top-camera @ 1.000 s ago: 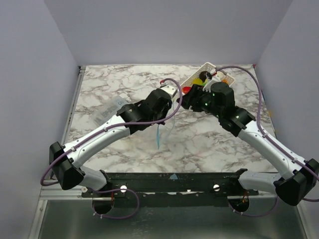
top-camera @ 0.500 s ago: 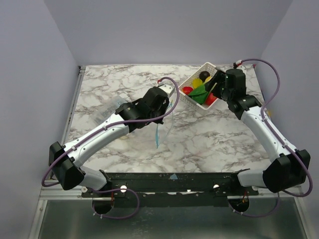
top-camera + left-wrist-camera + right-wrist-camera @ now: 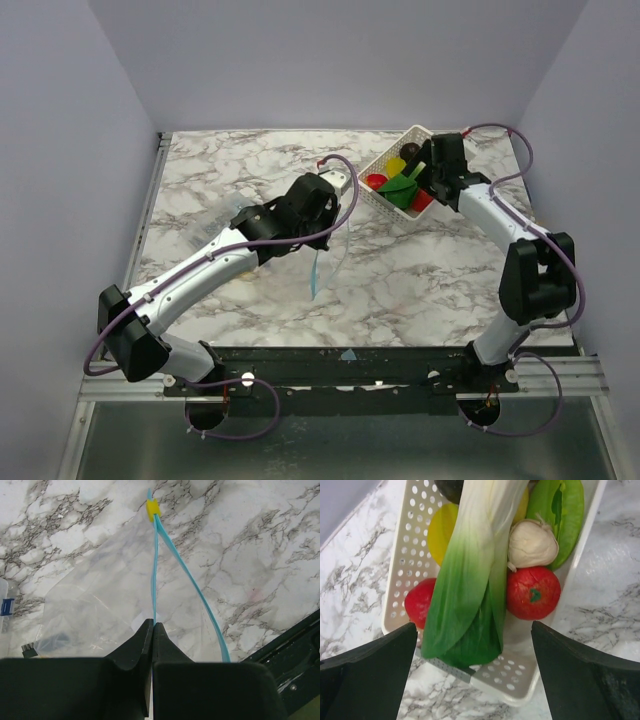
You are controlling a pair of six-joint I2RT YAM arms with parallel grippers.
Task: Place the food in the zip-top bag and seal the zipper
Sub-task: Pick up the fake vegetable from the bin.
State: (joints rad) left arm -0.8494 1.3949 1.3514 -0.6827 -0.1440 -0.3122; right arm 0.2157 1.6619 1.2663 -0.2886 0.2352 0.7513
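Observation:
My left gripper (image 3: 324, 236) is shut on one light blue zipper strip (image 3: 154, 565) of the clear zip-top bag (image 3: 100, 605) and holds it off the marble table. The other strip (image 3: 196, 596) bows away, so the mouth gapes. A yellow slider (image 3: 152, 508) sits at the far end. The bag also shows hanging in the top view (image 3: 328, 265). My right gripper (image 3: 473, 630) is open and empty above the white basket (image 3: 520, 680). The basket holds the food: a green-and-white leek (image 3: 475, 575), a white garlic (image 3: 532, 542), a red tomato (image 3: 533, 592), another red fruit (image 3: 420, 602), a yellow piece (image 3: 442, 527) and a green pod (image 3: 560, 515).
The basket (image 3: 380, 165) stands at the table's back right. A small clear packet with dark blue bits (image 3: 215, 225) lies left of my left arm and shows at the left edge of the left wrist view (image 3: 5, 607). The dark front rail (image 3: 295, 655) borders the table.
My right arm has swung from beside my left gripper back to the basket and now hovers open over the food. My left gripper has kept its hold on the bag.

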